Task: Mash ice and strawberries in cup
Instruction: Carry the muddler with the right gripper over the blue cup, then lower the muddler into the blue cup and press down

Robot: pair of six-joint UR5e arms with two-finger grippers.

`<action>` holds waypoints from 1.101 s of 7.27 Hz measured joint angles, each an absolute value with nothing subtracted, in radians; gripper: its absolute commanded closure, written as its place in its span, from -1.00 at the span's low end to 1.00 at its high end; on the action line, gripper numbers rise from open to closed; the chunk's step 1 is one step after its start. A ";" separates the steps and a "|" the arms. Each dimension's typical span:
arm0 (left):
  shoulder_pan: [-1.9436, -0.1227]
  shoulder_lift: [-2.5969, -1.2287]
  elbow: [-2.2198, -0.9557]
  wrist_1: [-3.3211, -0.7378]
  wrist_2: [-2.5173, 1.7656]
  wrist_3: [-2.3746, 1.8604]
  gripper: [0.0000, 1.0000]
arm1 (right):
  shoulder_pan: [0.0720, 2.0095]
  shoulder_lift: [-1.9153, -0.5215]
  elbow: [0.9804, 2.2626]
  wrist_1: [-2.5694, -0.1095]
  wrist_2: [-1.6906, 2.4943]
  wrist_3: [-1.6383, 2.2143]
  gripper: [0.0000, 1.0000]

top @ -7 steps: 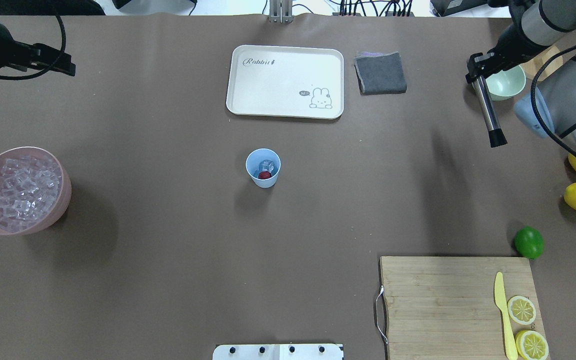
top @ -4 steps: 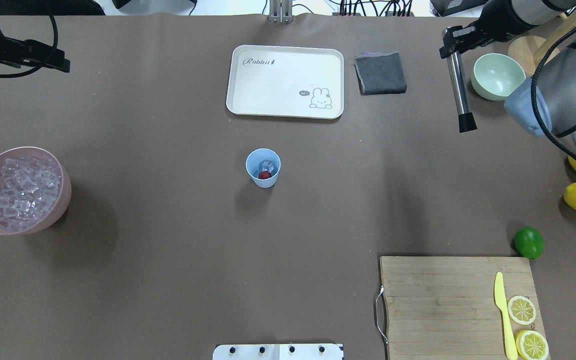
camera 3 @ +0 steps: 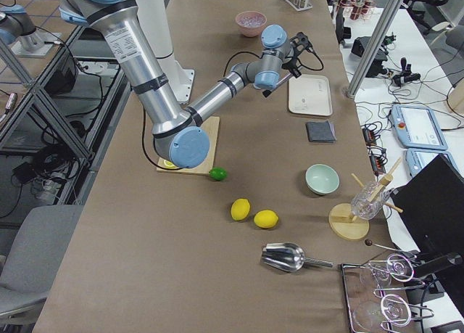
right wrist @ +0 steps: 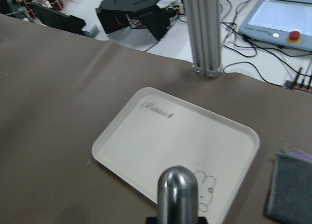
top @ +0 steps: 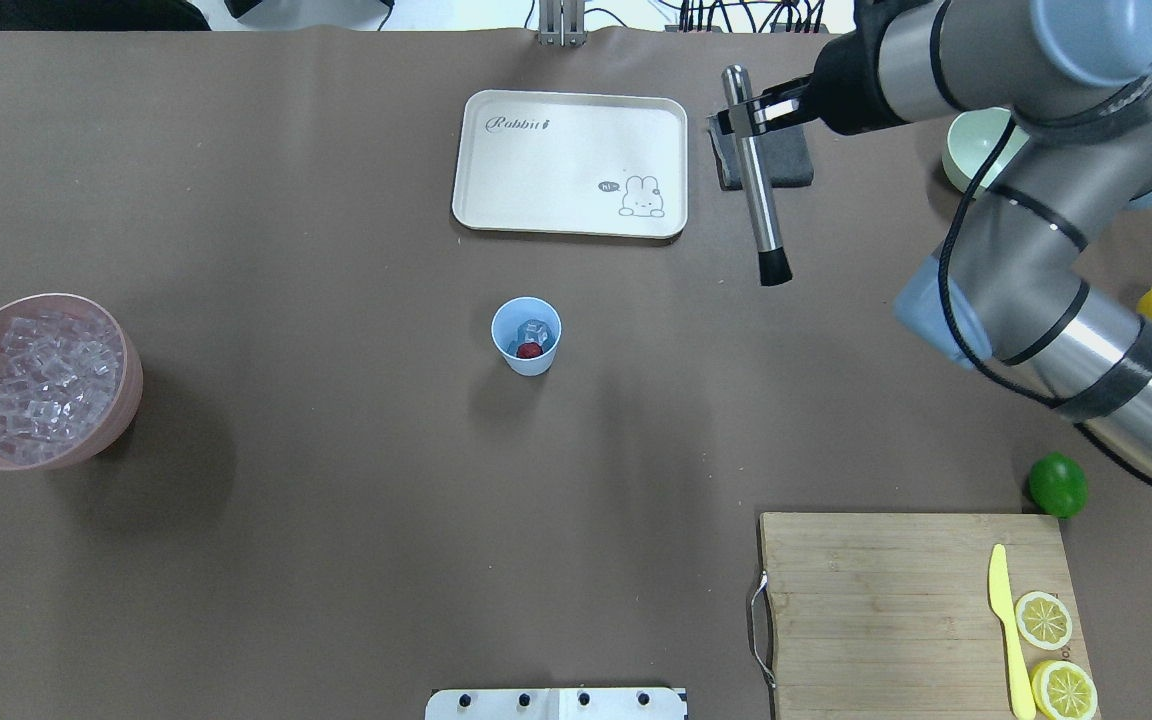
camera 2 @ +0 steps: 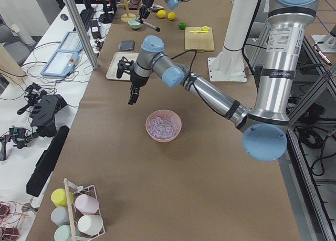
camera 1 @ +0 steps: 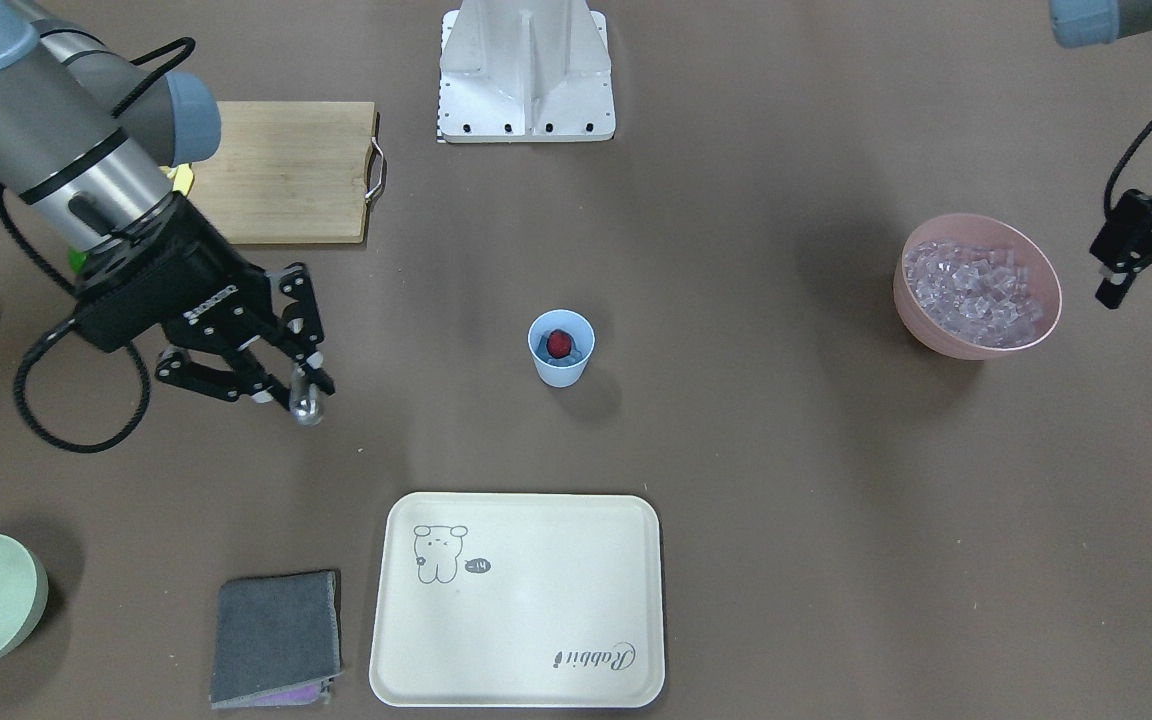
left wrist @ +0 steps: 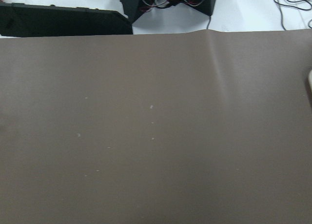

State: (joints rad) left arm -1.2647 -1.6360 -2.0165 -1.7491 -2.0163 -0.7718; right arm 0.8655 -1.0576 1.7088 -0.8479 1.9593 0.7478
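The light-blue cup (top: pixel 530 366) stands mid-surface, loaded: the strawberry (top: pixel 529 350) and ice (top: pixel 534 328) lie inside, seemingly whole, so I judge the mashing is not begun. Off to its left, the pink bowl (top: pixel 111 435) holds spare cubes (top: pixel 36 375). Farther out, my right gripper (top: pixel 750 112) is clamped on the steel muddler (top: pixel 759 200), well apart from the cup, beside the rabbit tray (top: pixel 536 170). The left gripper (camera 1: pixel 1116 262) stands wide open.
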 measured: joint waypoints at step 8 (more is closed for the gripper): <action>-1.352 -1.496 -1.970 -1.754 -2.028 -0.862 -0.95 | 0.568 -0.936 1.546 -0.312 1.391 0.800 1.00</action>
State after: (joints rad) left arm -1.3522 -1.4964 -1.9700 -1.7539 -2.0278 -0.8620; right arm 0.5681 -0.9361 1.5458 -0.3122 1.3914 0.7998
